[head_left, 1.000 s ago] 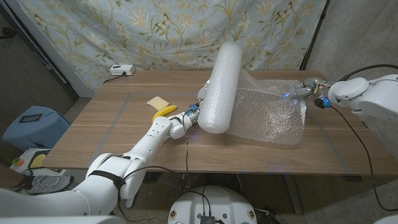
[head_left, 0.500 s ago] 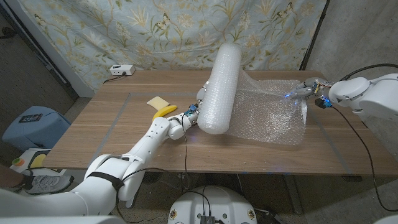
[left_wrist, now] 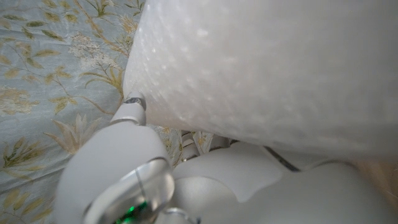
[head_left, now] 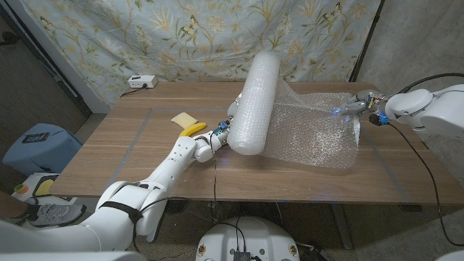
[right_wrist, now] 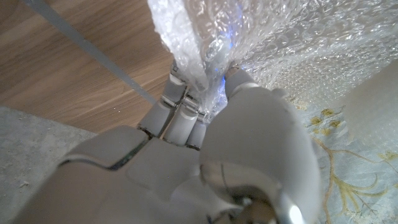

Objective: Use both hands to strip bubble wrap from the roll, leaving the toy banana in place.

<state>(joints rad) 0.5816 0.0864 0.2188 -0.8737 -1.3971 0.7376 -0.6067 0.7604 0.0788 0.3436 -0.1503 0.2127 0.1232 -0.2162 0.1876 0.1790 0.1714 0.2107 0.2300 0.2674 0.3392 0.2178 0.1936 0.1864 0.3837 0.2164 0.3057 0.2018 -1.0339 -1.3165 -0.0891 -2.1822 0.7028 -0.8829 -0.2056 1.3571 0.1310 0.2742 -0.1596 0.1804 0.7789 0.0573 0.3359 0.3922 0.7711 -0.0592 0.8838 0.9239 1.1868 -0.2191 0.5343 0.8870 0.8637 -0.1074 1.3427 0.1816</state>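
Bubble wrap roll (head_left: 255,107) is held up tilted above the middle of the wooden table (head_left: 130,156), its top leaning toward the floral curtain (head_left: 181,32) at the back. My left hand (head_left: 220,134) presses against the roll's lower end on its left side; in the left wrist view my fingers (left_wrist: 134,112) lie right on the roll's bubbled surface (left_wrist: 267,68), but I cannot tell whether they close around it or only brace it. A loose sheet of bubble wrap (head_left: 315,134) runs from the roll out to the right, draped over the table. My right hand (head_left: 357,105) pinches the sheet's far right corner, lifted off the table; in the right wrist view my fingers (right_wrist: 180,109) are clamped tight on bunched wrap (right_wrist: 202,53). Toy banana (head_left: 192,129) lies on the table just left of my left hand, beside a yellow flat piece (head_left: 185,118). White box (head_left: 143,82) at the table's back left edge.
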